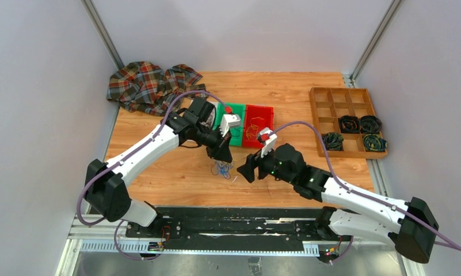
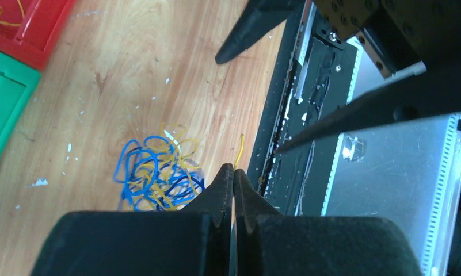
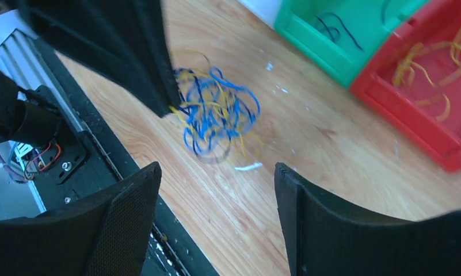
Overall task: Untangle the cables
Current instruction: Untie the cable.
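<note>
One wooden surface [image 1: 159, 167] carries everything. Over the middle of its near edge, the right gripper [image 3: 216, 167] stands wide and empty. It is just beside the left gripper [image 2: 233, 171], which is pinched tight on a yellow strand [image 2: 239, 150] of the cables [image 3: 216, 112], a blue-and-yellow clump hanging in the air.

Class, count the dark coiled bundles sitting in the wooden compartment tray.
4 bundles in the wooden tray, towards its right side: one beside another, and two more in the nearest row. None appears hidden.
</note>
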`<state>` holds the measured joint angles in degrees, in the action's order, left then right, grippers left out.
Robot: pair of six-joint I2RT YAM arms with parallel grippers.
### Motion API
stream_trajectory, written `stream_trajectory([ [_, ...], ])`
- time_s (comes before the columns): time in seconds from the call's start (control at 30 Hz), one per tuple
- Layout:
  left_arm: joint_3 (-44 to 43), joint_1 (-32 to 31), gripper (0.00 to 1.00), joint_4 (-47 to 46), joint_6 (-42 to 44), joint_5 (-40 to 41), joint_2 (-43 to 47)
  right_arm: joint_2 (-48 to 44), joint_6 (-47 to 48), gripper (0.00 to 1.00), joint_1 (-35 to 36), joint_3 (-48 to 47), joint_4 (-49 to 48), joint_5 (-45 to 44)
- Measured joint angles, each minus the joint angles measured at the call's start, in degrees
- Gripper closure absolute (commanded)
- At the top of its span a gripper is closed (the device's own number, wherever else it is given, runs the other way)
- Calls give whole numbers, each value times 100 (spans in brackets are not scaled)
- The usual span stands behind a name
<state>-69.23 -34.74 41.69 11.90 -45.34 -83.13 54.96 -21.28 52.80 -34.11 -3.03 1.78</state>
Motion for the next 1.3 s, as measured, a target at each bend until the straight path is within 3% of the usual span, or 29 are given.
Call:
stream_trajectory([
  [0.17,-153,0,99,413,7,50,111,258,605,28,621,291,-1226,-393],
  [0.53,-555,0,99,793,50,-72,693,649,651,28,684,691,-2747,-699],
  [0.87,-702,0,99,857,13,-431,706,1303,188,28,686,774,-3709,-675],
  [1.1,-885,-2,99,872,-114,-728,756,1572,-70,40,695,944,-4087,-848],
  [1.3,-1202,0,99,909,-286,-918,863,1766,-339,43,695,1270,-4321,-1086],
])
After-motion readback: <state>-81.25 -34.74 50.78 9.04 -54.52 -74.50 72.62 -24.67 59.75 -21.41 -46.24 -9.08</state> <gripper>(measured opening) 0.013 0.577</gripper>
